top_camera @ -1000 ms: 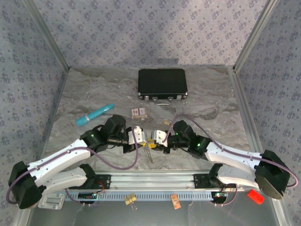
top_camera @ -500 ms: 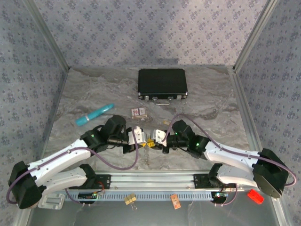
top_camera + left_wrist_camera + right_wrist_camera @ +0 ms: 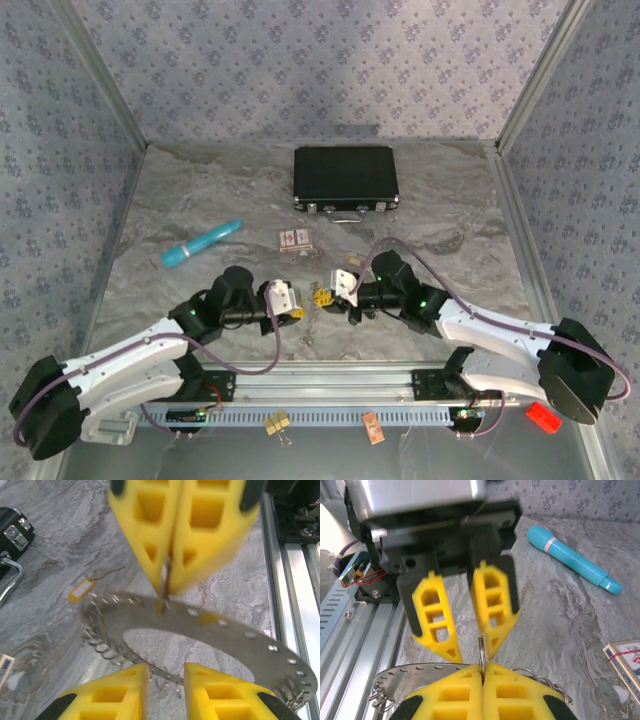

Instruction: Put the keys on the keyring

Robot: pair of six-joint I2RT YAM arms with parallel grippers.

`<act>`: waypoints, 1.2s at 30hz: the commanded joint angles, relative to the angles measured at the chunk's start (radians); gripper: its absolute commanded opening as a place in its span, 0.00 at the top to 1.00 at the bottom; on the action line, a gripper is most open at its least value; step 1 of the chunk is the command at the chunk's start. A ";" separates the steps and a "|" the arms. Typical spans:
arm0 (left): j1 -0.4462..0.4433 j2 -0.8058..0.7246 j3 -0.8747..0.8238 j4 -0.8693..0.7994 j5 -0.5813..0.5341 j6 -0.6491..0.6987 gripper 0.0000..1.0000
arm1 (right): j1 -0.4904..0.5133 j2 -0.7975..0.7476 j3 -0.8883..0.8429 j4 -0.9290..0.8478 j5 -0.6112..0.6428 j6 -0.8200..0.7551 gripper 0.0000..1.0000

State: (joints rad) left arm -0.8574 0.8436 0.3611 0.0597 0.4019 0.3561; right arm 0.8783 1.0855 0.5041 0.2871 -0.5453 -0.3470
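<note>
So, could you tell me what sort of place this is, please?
Probably a robot test cell in a lab: patterned walls enclose a marble-look table, an aluminium mounting rail edges it, and props like a black case and teal tube lie about.

On the table, a case lay far and central, a card box just near of it, a tube left of the box. Nearer still, the left gripper faced the right gripper, the keyring between the latter's fingertips.
</note>
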 commanded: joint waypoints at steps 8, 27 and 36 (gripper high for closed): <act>0.004 -0.039 -0.048 0.262 0.076 -0.070 0.77 | -0.016 -0.023 0.000 0.034 -0.078 0.031 1.00; 0.003 0.006 -0.034 0.326 0.129 -0.091 0.96 | -0.004 0.007 0.027 0.017 -0.085 0.029 1.00; 0.002 0.005 -0.010 0.234 0.091 -0.065 1.00 | -0.005 -0.027 0.033 -0.074 0.005 -0.017 0.83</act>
State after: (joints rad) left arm -0.8555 0.8474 0.3195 0.3035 0.4969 0.2718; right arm 0.8684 1.0801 0.5076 0.2615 -0.5682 -0.3378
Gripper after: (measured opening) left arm 0.045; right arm 0.168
